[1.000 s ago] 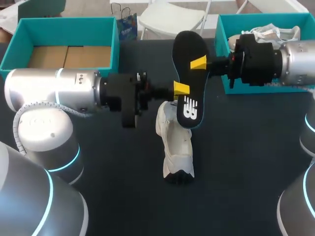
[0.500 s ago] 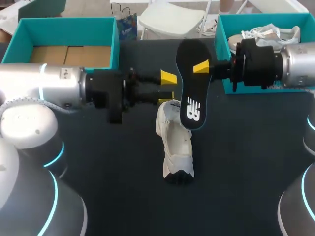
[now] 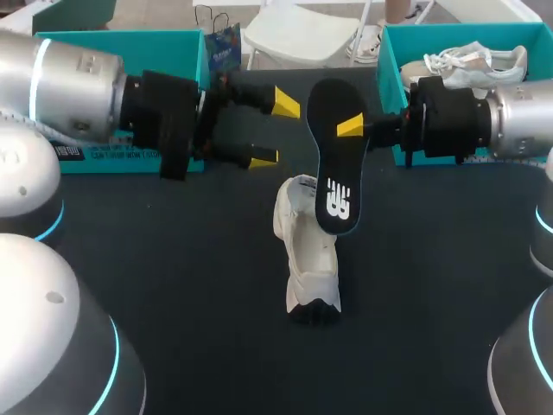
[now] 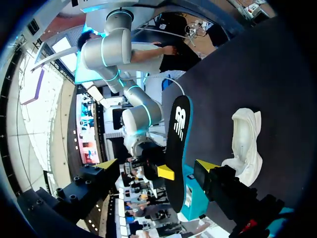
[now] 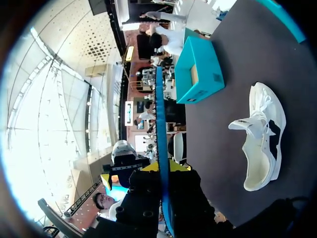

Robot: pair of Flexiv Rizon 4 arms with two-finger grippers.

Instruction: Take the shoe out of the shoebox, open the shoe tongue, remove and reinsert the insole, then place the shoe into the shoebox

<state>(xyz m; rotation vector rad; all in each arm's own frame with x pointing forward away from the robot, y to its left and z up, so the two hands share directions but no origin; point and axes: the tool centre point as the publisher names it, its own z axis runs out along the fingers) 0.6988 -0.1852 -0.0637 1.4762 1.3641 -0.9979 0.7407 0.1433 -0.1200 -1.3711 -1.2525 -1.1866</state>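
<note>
Right claw (image 3: 343, 130) is clamped on the black insole (image 3: 333, 156), gripping it from both faces, one yellow tip showing on the near face and the other hidden behind. The insole hangs in the air over the middle of the table (image 3: 190, 285), toward its far edge, long axis running from far to near and its printed end nearest the shoe. From the right wrist, the insole (image 5: 159, 124) shows edge-on, running straight out between the fingers. Left claw (image 3: 274, 130) hangs off to the left of the insole, clearly apart from it, fingers spread wide with nothing between them. The white shoe (image 3: 307, 251) lies on the table around its middle, out of any box; its far end sits under the insole's lower end, and whether the two touch is impossible to tell. One teal shoebox (image 3: 121, 36) stands at the far left corner, the left arm crossing in front of it. A second teal shoebox (image 3: 389, 60) stands at the far right corner with another pale shoe (image 3: 475, 60) lying inside.
</note>
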